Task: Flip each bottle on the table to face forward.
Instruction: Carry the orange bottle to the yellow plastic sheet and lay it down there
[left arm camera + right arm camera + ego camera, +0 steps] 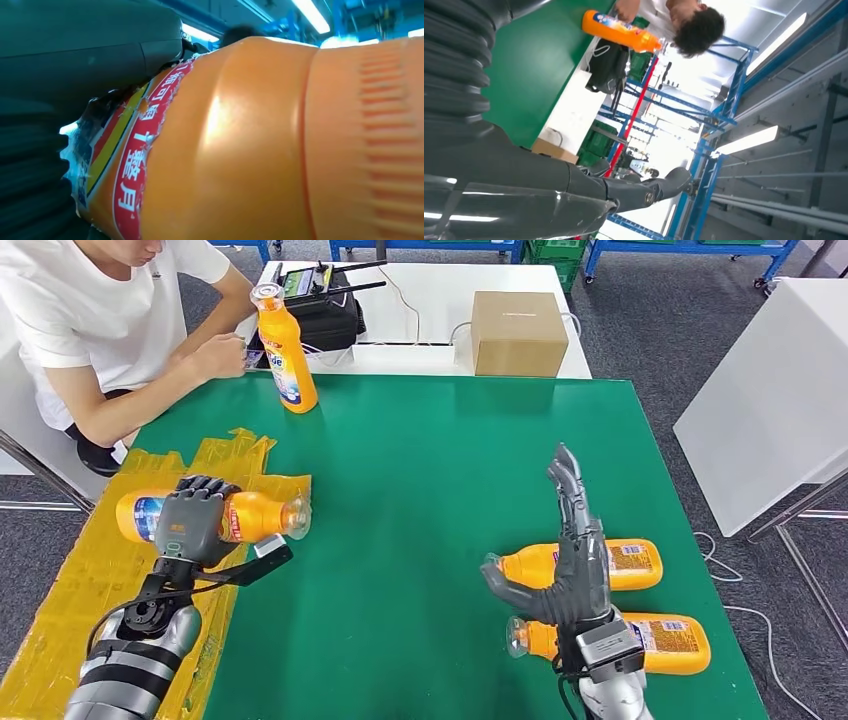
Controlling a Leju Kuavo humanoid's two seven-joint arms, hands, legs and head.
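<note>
An orange bottle (255, 516) is held sideways above the table's left side, cap toward the table's middle, and my left hand (192, 519) grips it around the label. Close up, that bottle (250, 145) shows its red and blue label. Two more orange bottles lie on their sides at the right, one farther (628, 563) and one nearer (665, 642), caps pointing left. My right hand (570, 550) is raised above them, fingers straight and apart, holding nothing. A fourth orange bottle (285, 350) stands upright at the far left edge, also seen as the standing bottle (619, 27).
A seated person in a white shirt (90, 310) rests a hand by the upright bottle. Yellow wrapping (90, 580) covers the table's left side. A cardboard box (518, 332) and a black device (325, 310) sit on the white table behind the green table (420, 470).
</note>
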